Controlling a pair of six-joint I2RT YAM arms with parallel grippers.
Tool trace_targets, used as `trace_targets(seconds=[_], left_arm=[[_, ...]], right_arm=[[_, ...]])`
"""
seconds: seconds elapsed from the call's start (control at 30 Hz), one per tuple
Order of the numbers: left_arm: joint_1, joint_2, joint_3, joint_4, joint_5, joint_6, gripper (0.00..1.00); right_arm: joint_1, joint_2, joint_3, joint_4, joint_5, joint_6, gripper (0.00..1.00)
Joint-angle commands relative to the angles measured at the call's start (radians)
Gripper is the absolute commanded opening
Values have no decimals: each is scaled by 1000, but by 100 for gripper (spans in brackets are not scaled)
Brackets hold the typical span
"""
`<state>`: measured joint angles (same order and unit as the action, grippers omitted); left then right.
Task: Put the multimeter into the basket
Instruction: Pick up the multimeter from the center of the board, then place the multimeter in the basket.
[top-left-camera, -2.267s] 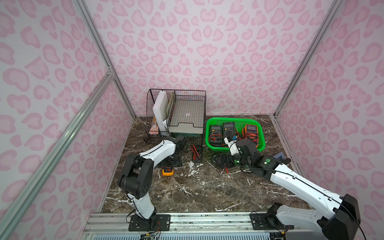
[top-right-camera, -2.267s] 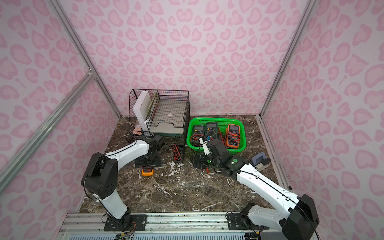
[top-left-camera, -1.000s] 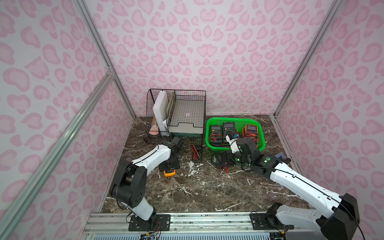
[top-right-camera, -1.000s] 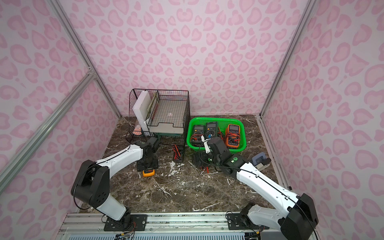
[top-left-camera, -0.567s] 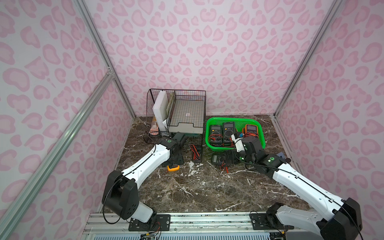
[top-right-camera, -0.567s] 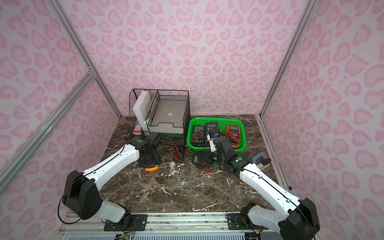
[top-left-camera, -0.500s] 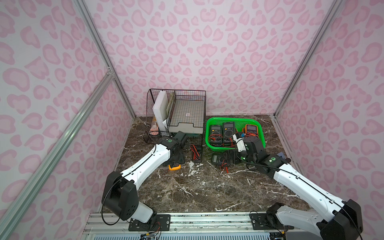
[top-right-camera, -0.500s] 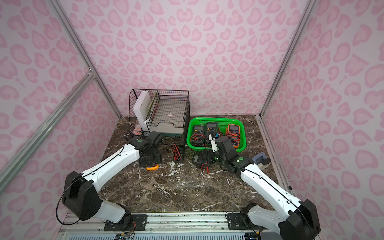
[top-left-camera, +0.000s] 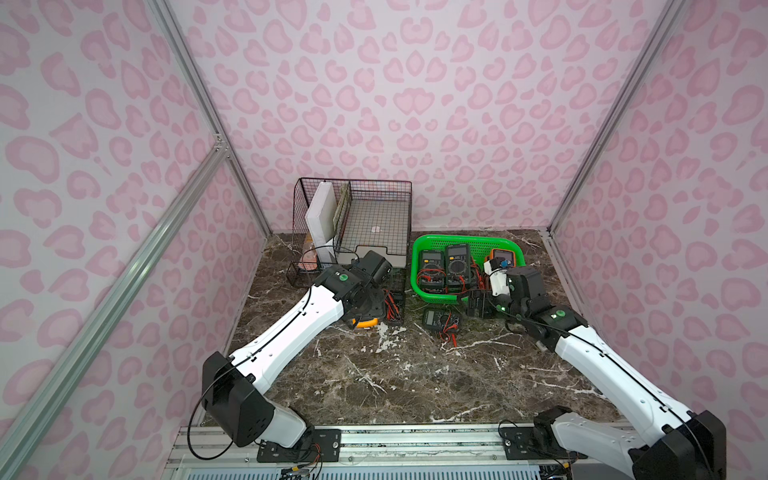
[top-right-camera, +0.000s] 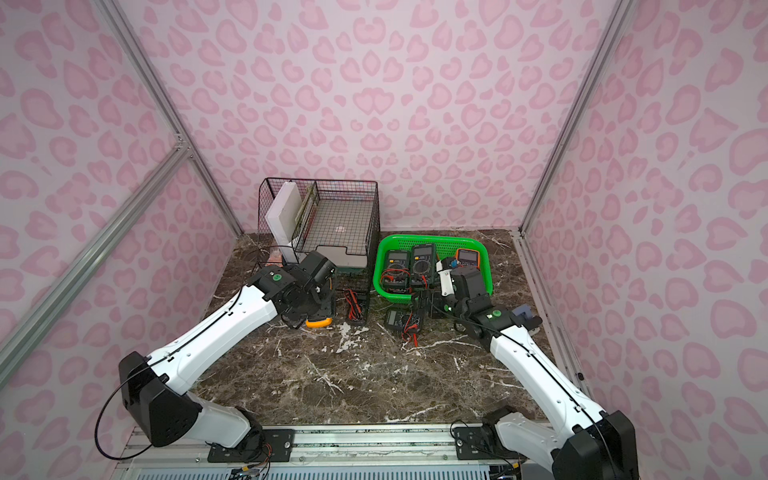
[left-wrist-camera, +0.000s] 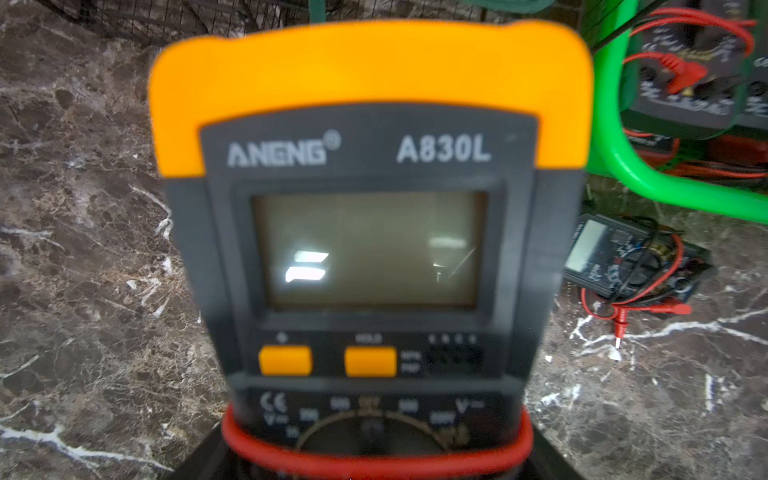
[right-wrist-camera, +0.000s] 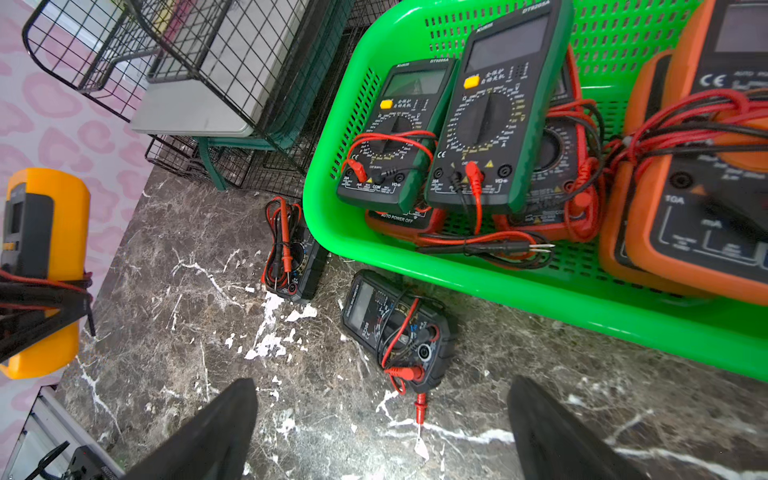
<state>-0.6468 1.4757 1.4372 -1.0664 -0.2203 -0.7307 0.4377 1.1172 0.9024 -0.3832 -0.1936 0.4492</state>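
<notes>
Left wrist, multimeter (left-wrist-camera: 370, 249) reading ANENG A830L, button (left-wrist-camera: 370, 361) label perhaps HOLD

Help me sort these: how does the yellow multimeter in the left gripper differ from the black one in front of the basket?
The yellow multimeter has a yellow-topped case; the black multimeter is all dark. The yellow one is clamped in the left gripper; the black one lies flat on the table. A red lead binds the yellow one tightly; the black one's leads sprawl loose. Both are outside the basket.

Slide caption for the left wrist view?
Left gripper holding the orange ANENG multimeter, bright green plastic basket nearby.
</notes>
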Motion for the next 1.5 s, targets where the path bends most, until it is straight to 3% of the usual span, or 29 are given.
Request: trace_targets(seconds=[0.0,0.5,0.83,1.47], left_arm=[[-11,-6,51,-2,-1,-6,0],[-52,-4,201,94,72,52,0],[-72,147,386,105,127,99,0],[-108,528,734,110,179,218,0]], right_arm=[[-16,1,14,4,-24,-13,99],[-161,-23,6,-3,-58,-41,99],[-270,-32,4,-10,-89,-61,99],[-306,1,-4,29,-116,37,99]])
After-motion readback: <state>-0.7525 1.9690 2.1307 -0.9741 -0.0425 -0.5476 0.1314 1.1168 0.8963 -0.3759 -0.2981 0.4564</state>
